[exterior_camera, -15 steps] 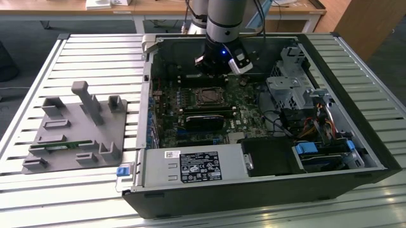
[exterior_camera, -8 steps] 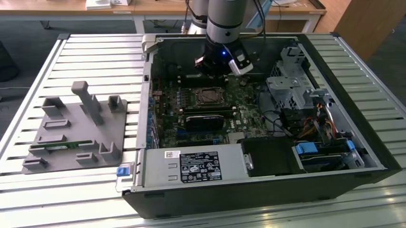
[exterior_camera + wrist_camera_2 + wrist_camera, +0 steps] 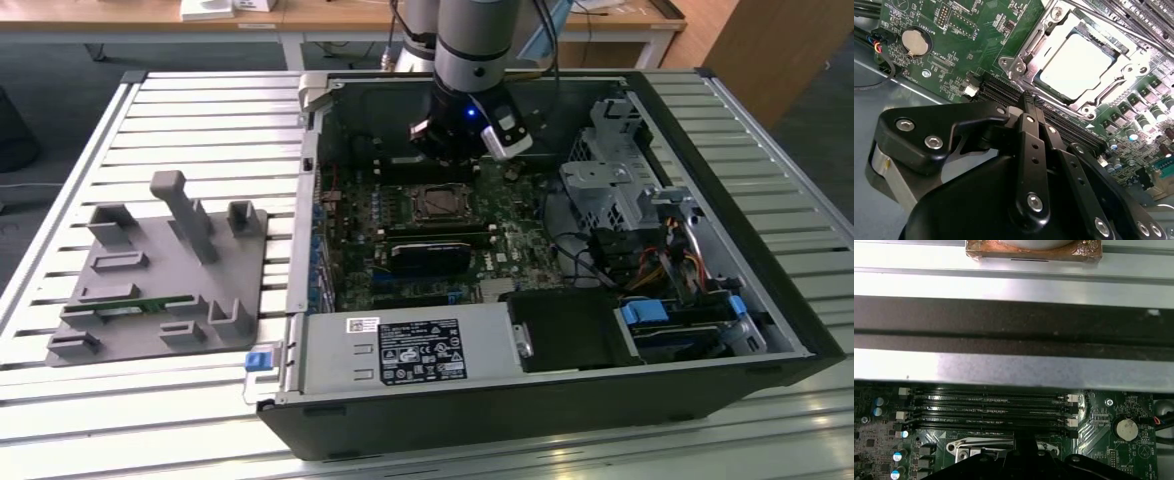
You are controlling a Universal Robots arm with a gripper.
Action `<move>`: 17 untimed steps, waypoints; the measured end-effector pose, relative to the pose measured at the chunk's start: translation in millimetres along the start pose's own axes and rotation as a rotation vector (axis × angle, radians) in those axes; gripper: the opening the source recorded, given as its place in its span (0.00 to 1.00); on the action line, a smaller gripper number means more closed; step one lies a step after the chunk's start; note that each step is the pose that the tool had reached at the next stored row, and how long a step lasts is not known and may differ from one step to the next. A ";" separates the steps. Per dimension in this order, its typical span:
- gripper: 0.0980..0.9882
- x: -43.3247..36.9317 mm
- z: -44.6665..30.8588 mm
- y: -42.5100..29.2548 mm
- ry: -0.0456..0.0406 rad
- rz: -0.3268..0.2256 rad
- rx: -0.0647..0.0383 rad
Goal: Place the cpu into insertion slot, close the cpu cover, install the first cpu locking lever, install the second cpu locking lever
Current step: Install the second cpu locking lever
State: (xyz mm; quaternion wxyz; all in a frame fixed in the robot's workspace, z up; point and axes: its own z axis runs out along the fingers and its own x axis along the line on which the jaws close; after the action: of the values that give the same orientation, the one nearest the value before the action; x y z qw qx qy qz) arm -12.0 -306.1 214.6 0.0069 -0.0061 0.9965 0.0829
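Gripper (image 3: 1026, 97) above the socket, fingers pressed together, holding nothing.
The cpu (image 3: 1076, 65) sits in the insertion slot (image 3: 1051, 90) under the closed cpu cover (image 3: 1026, 47).

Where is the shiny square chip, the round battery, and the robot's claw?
cpu (image 3: 1080, 67), second wrist view: middle of its silvery top.
round battery (image 3: 916, 41), second wrist view: its flat face.
gripper (image 3: 1028, 100), second wrist view: at its fingertips.

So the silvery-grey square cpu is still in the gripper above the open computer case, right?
Not quite. In the second wrist view the silvery-grey square cpu already sits in the silver-rimmed insertion slot, framed by the thin silver cpu cover. The black gripper is above the open computer case.
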 end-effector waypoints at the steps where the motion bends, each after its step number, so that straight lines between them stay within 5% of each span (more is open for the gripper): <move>1: 0.01 0.0 0.0 0.0 0.0000 0.000 0.000; 17: 0.01 0.1 -1.4 -6.1 0.0000 0.000 0.001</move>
State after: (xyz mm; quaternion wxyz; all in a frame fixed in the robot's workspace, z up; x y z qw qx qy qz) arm -12.0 -312.3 215.0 0.0068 -0.0061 0.9966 0.0823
